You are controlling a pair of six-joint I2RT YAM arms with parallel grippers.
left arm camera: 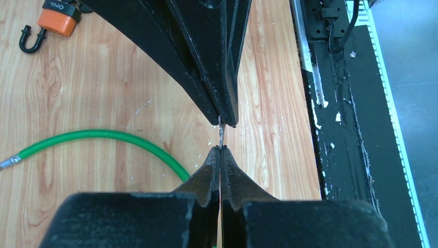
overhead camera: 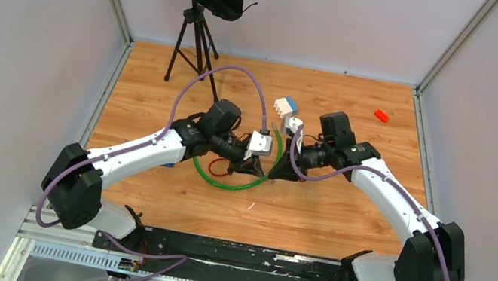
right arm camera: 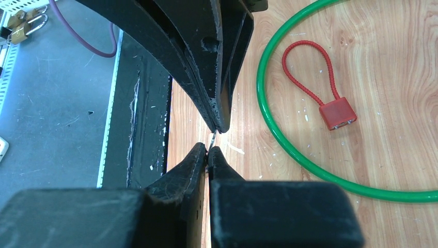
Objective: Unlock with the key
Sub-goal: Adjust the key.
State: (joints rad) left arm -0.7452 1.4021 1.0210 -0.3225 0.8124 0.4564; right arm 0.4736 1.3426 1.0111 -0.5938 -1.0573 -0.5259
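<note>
- You have the left arm (overhead camera: 141, 151) and the right arm (overhead camera: 392, 189) meeting tip to tip over the middle of the worktop (overhead camera: 309, 219).
- Left jaws: pressed together. From the left wrist view, a thin metal sliver, the key (left arm camera: 221, 137) seen edge-on, stands up out of their tips.
- Right jaws: also closed to a slit. Their tips meet the other end of that same sliver, so both sets pinch the key, which bridges the small gap between them.
- The key is off the wood, held in the air above it. You cannot read its shape or teeth from either wrist view.
- The orange padlock (left arm camera: 58, 19) lies on the worktop at the far left corner of the left wrist view, with a black U-shaped shackle (left arm camera: 28, 41) just beside it. It is well apart from the key.
- The green cable (left arm camera: 103, 135) curves in a loop on the wood below the jaws.
- The red cable lock (right arm camera: 337, 112) lies flat inside that loop.
- Two brass padlocks (right arm camera: 20, 26) sit off the wood, on the grey surface beyond the black rail.
</note>
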